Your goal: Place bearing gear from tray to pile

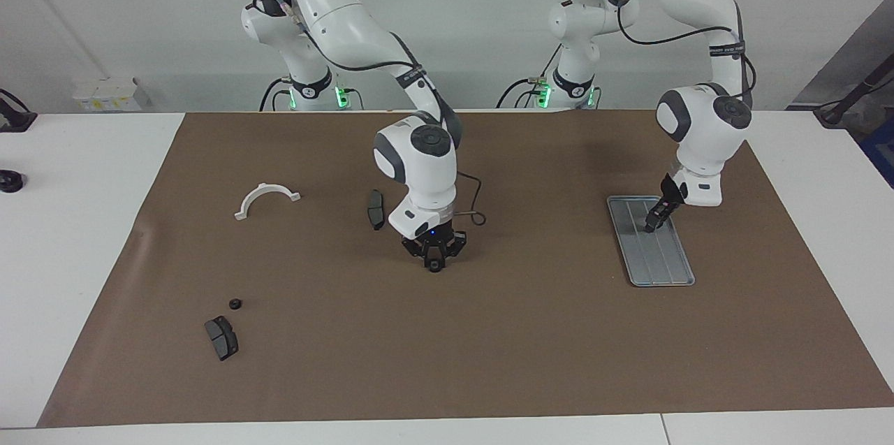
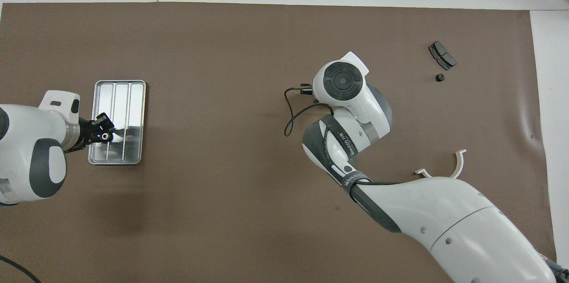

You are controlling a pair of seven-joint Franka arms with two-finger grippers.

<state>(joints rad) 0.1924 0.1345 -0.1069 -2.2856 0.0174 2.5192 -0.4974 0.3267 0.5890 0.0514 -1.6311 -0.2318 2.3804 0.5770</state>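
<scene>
The silver-grey tray (image 1: pixel 663 267) (image 2: pixel 118 96) lies toward the left arm's end of the table. My left gripper (image 1: pixel 651 225) (image 2: pixel 105 136) is down in it, closing around a small black bearing gear (image 2: pixel 106 137). Over the middle of the mat hangs my right gripper (image 1: pixel 434 265), shut on another bearing gear (image 1: pixel 434 267). In the overhead view its own wrist (image 2: pixel 340 81) hides that gripper. The pile shows as one small black gear (image 1: pixel 235 303) (image 2: pixel 440 77) near the right arm's end.
One dark brake pad (image 1: pixel 221 337) (image 2: pixel 442 55) lies beside the pile gear. Another brake pad (image 1: pixel 376 209) sits close to the right wrist. A white half-ring (image 1: pixel 267 198) (image 2: pixel 458 165) rests nearer to the robots. A brown mat (image 1: pixel 489 361) covers the table.
</scene>
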